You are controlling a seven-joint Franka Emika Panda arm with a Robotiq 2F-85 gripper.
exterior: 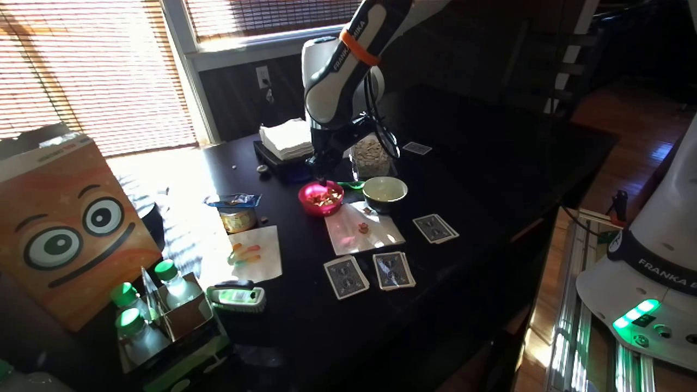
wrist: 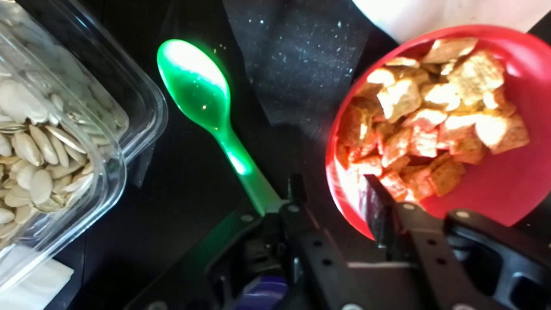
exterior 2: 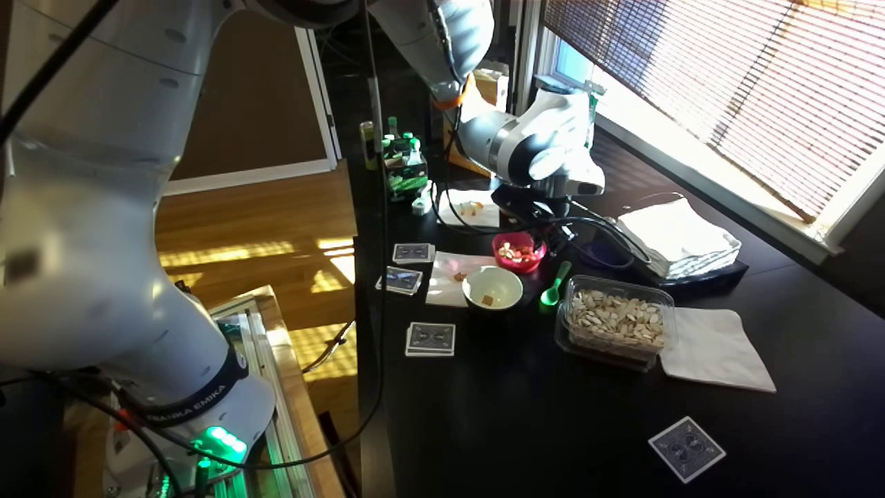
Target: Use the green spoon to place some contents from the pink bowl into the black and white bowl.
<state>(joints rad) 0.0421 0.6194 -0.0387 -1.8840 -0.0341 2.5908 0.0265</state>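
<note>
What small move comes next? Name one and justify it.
I'd probably shift the open gripper toward the green spoon, away from the pink bowl: in the wrist view, the spoon's visible handle lies outside the jaws' gap while one jaw overlaps the bowl, so closing now might miss the handle.

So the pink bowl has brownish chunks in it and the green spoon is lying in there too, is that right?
Not quite: the green spoon isn't in the pink bowl. The wrist view shows it on the dark table, between that bowl and the clear container of seeds. The bowl does hold brownish chunks.
</note>
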